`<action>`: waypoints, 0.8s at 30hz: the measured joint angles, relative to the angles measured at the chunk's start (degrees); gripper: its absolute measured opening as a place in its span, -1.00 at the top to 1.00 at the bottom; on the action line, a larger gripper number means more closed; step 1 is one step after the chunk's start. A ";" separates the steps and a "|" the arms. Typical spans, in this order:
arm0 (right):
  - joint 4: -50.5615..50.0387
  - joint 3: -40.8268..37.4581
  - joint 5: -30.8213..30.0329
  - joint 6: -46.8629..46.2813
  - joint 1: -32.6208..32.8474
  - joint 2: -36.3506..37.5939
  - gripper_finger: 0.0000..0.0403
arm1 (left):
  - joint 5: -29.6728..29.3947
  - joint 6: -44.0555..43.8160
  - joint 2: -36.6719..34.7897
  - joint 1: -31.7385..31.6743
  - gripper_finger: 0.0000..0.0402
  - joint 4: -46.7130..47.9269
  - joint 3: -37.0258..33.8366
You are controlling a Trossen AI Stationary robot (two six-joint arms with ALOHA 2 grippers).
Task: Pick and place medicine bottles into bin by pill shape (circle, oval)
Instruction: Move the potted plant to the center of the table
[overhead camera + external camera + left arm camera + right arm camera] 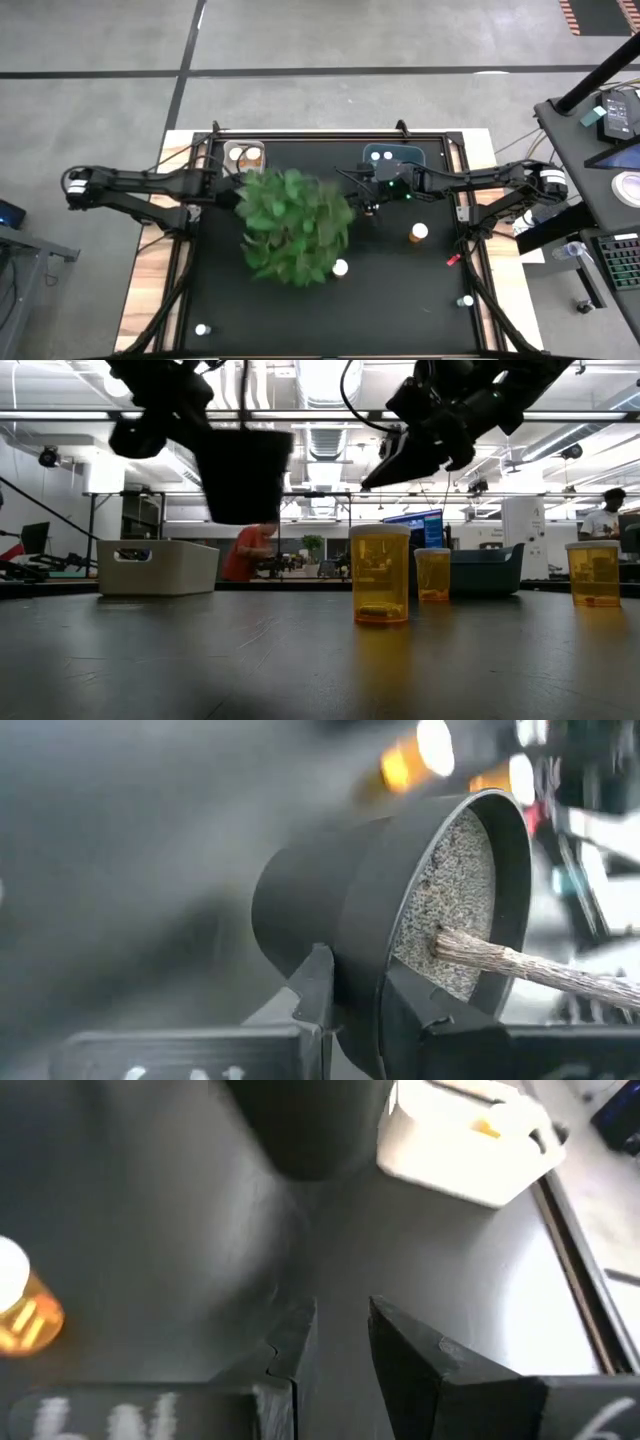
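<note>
While the left claw point(355, 1010) lifts the potted plant point(295, 225) by its pot rim, the right claw point(335, 1345), narrow and empty, waits at 1 o'clock; next, set the plant aside, off the bottles.

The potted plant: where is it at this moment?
The potted plant is off the table, its pot rim clamped in the left gripper. From above it hangs left of centre, in front of the white bin.

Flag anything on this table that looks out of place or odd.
The potted plant stands out: the left gripper is shut on the rim of its dark pot and holds it in the air above the table, among medicine bottles meant for sorting. No spill shows.
</note>
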State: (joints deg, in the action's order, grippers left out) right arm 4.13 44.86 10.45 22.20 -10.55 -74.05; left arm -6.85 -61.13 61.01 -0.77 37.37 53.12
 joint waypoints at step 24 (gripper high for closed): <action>-10.22 -6.22 6.49 -0.55 -9.01 14.03 0.66 | -14.32 -18.33 14.64 -1.60 0.86 -14.77 -0.13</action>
State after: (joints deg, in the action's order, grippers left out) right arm -6.09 38.64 16.94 21.65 -19.56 -60.01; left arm -21.17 -79.46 75.65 -2.37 22.60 52.99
